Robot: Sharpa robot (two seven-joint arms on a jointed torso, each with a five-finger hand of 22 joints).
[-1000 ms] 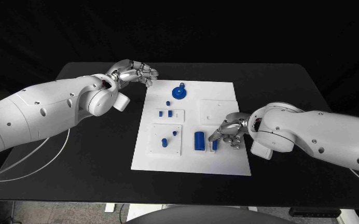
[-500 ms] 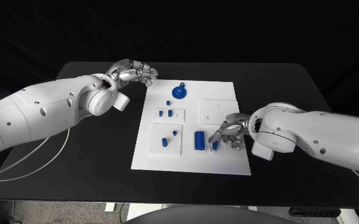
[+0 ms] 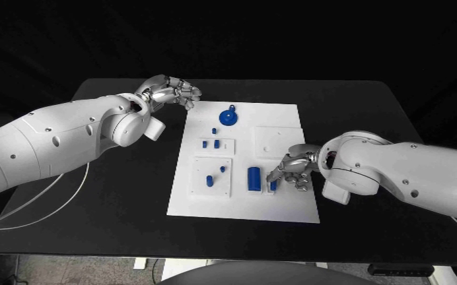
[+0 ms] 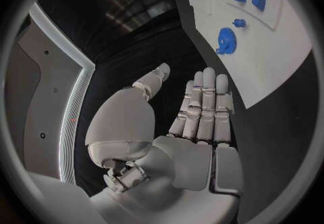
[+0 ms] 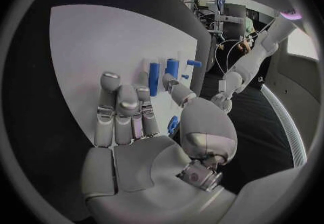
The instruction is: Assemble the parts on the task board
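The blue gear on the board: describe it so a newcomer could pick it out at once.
Start at the white task board in the middle of the black table. Go to its far edge, near the left hand, and find the blue gear there. It is the one round, toothed disc; the other blue parts nearer the robot are small pegs, blocks and a long cylinder.

The head camera looks steeply down on the black table point(image 3: 114, 219) from the robot's side, with the whole task board point(image 3: 244, 199) between the two hands. The left wrist camera sits close behind the left hand point(image 4: 196, 121), facing along its palm toward the board's far corner beyond the fingertips. The right wrist camera sits just as close behind the right hand point(image 5: 135, 127), facing across the board. All three views share the white board.
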